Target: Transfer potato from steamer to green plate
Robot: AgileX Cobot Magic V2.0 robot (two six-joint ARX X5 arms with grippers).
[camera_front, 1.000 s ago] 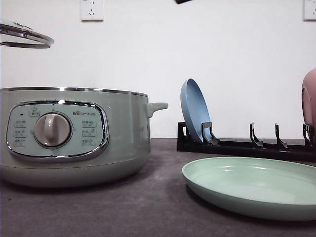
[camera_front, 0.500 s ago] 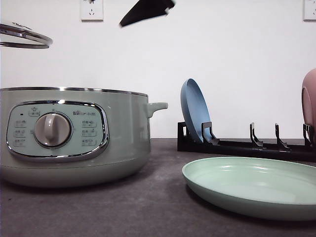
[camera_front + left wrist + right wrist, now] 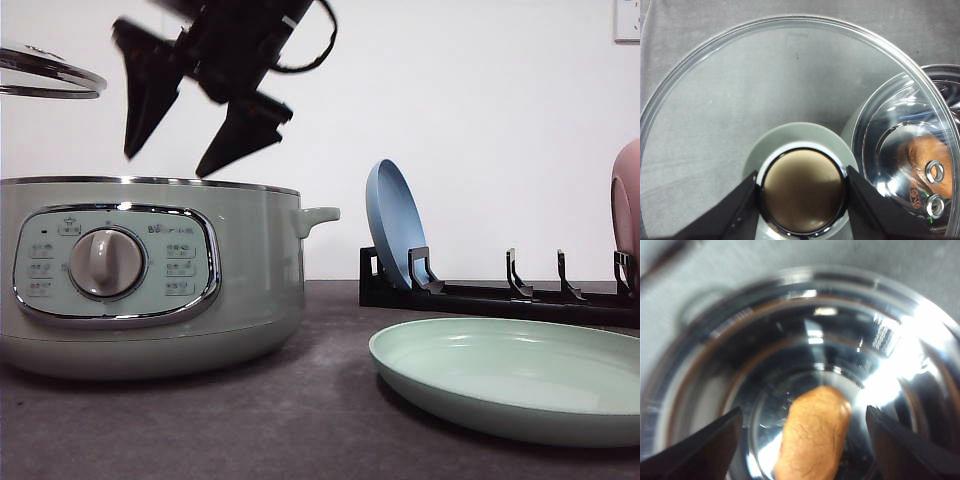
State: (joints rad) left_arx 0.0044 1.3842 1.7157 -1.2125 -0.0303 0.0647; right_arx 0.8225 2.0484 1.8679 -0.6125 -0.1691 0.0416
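The steamer [image 3: 150, 270] stands at the left of the table with its top uncovered. Inside its shiny bowl [image 3: 715, 365] lies the orange-brown potato [image 3: 812, 432]; it also shows through the glass as the potato [image 3: 930, 165]. My right gripper [image 3: 165, 165] hangs open just above the steamer's rim, and in its wrist view the right gripper [image 3: 802, 412] has its fingers spread either side of the potato, still apart from it. My left gripper [image 3: 802, 192] is shut on the knob of the glass lid [image 3: 50, 70], held high at the far left. The green plate [image 3: 520, 380] lies bare at the front right.
Behind the green plate a black dish rack [image 3: 500, 295] holds a blue plate [image 3: 395, 225] on edge, with a pink plate [image 3: 627, 205] at the right border. Dark tabletop [image 3: 330, 330] separates steamer and plate.
My right gripper has come down and to the left from the frame's top edge, from a sliver to fully in view over the steamer. The lid, steamer and plates stay put.
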